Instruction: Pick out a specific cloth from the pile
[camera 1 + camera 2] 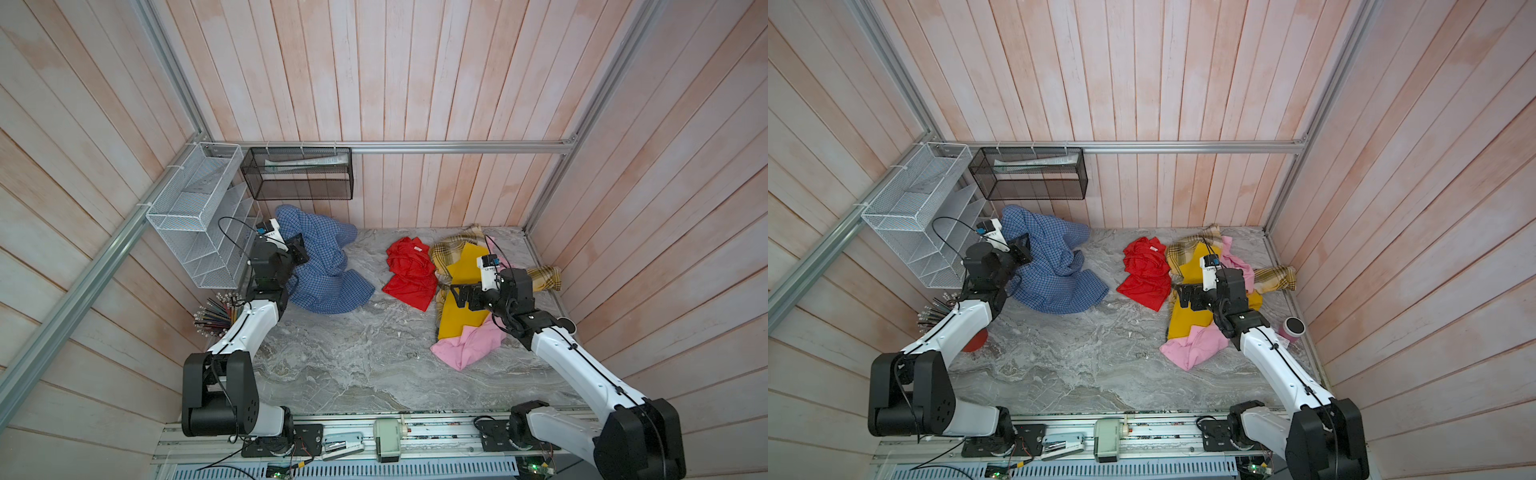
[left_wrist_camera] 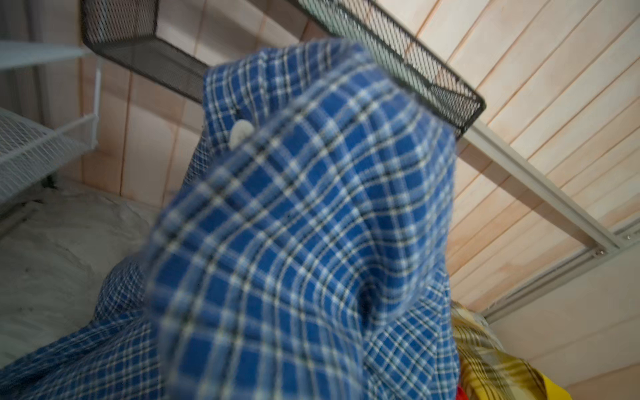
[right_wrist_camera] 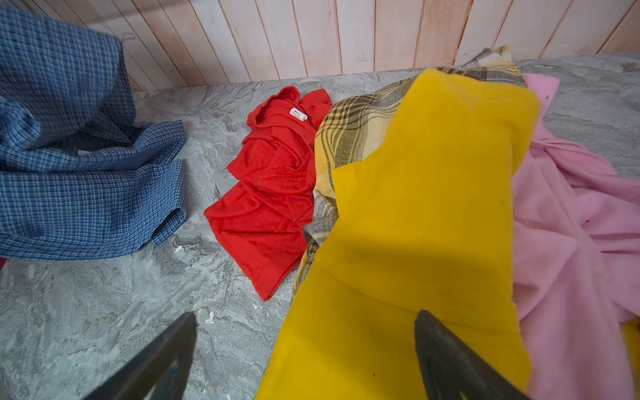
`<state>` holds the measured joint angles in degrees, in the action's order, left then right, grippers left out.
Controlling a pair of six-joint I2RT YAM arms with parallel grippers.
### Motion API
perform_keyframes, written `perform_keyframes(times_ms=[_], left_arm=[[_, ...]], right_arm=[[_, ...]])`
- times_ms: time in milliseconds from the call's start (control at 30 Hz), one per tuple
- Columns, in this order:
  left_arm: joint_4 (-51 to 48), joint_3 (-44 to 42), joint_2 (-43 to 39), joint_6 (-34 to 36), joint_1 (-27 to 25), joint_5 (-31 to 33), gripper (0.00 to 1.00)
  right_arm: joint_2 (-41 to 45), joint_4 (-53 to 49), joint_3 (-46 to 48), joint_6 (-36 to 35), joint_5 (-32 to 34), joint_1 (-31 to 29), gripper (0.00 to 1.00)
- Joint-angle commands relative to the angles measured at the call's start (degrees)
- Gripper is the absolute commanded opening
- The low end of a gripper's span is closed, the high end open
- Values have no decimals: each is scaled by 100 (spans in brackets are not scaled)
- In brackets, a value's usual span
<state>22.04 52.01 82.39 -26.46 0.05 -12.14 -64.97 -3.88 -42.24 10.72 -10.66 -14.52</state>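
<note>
left jaws clamp the raised cloth, well apart from the pile, where right jaws hang spread wide.

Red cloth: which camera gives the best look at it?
The right wrist view: the red cloth lies close and unobstructed, its white label showing. Both top views show it whole but small. The left wrist view, filled by the blue cloth, shows only a red sliver.
</note>
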Motion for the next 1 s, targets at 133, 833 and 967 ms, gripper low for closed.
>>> perform_keyframes(times_ms=[133, 833, 967], left_arm=[[-804, -192, -178, 1023, -582, 495, 0], [-2875, 1489, 2932, 1588, -2044, 1211, 86], [-3880, 1985, 3547, 1282, -2102, 1811, 82]], right_arm=[[31, 99, 102, 71, -130, 18, 98], [-95, -131, 14, -92, 41, 27, 98], [-153, -132, -30, -96, 38, 29, 98]])
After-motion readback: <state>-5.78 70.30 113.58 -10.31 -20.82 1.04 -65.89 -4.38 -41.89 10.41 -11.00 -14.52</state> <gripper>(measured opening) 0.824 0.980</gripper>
